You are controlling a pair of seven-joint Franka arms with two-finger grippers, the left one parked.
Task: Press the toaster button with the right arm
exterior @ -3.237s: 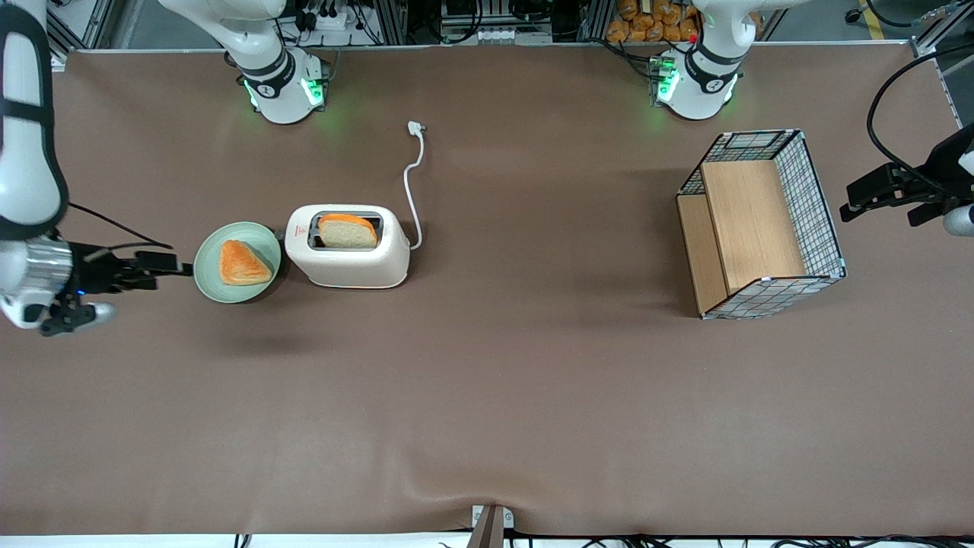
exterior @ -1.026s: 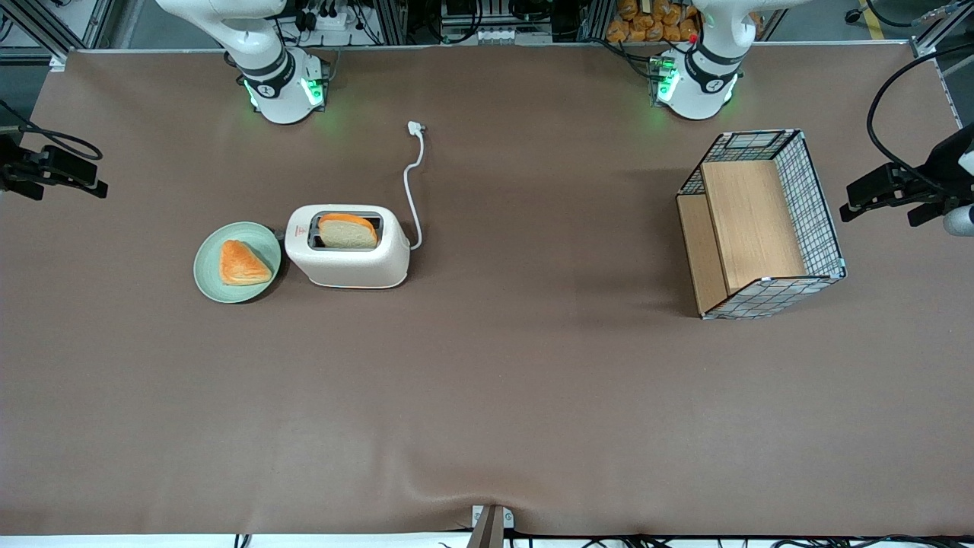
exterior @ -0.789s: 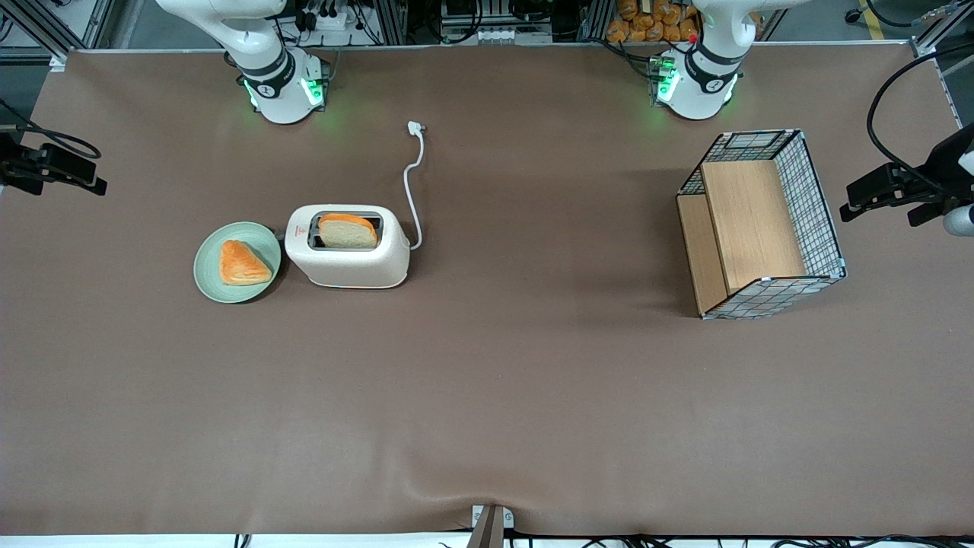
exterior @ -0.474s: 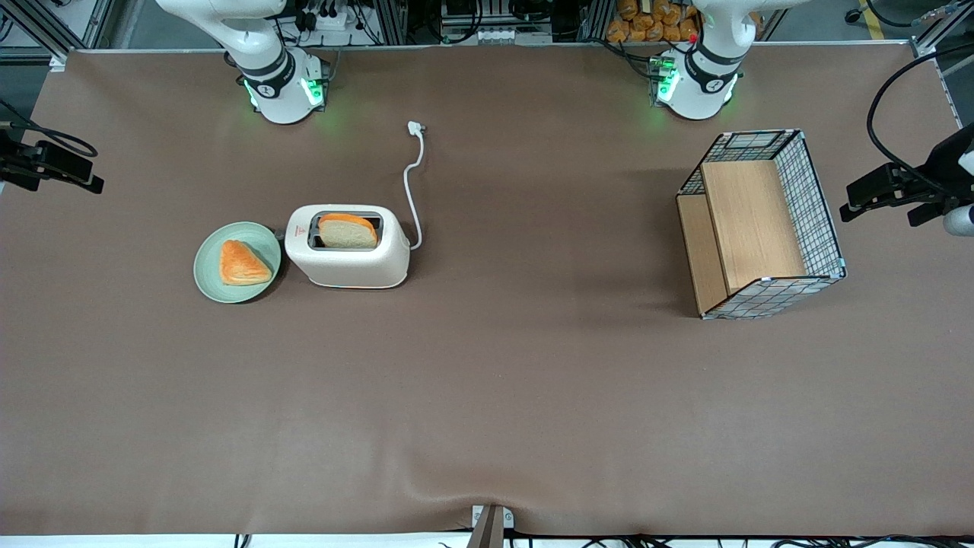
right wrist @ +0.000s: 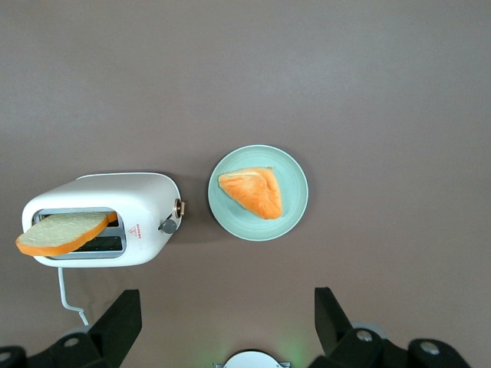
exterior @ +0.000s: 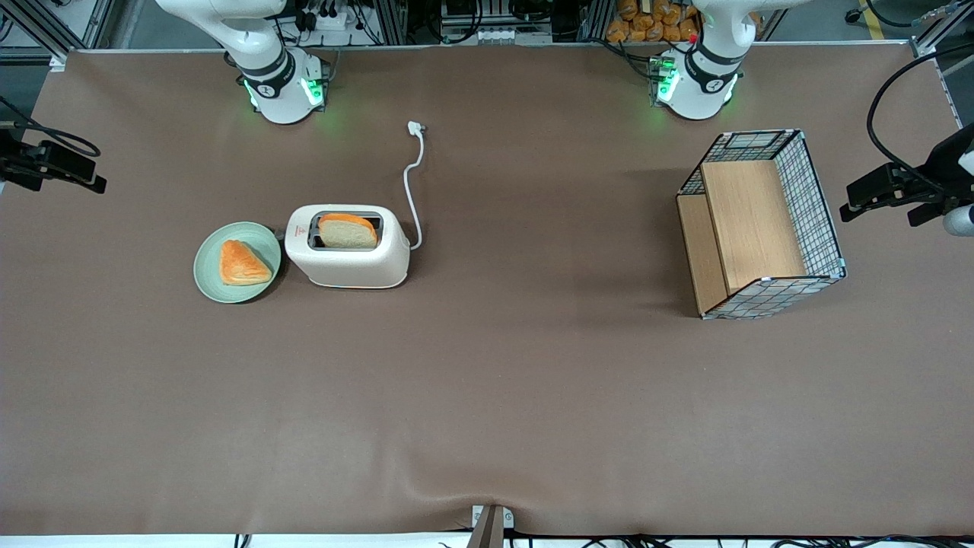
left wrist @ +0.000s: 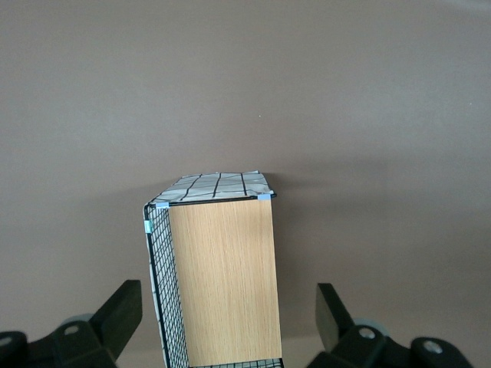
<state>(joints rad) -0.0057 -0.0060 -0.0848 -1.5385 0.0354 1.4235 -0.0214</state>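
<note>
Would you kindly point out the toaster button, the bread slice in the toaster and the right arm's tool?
toaster button (right wrist: 168, 226), right wrist view, its grey tab.
bread slice (exterior: 348, 231), front view, its pale face.
tool (right wrist: 228, 327), right wrist view, midway between its open fingers.

On the worktop (exterior: 487, 396), the plate (exterior: 237, 262) sits just beside the toaster (exterior: 348, 246); the basket (exterior: 761, 222) lies toward the parked arm's end. The claw (exterior: 53, 164) hangs at the working arm's end, fingers spread.
</note>
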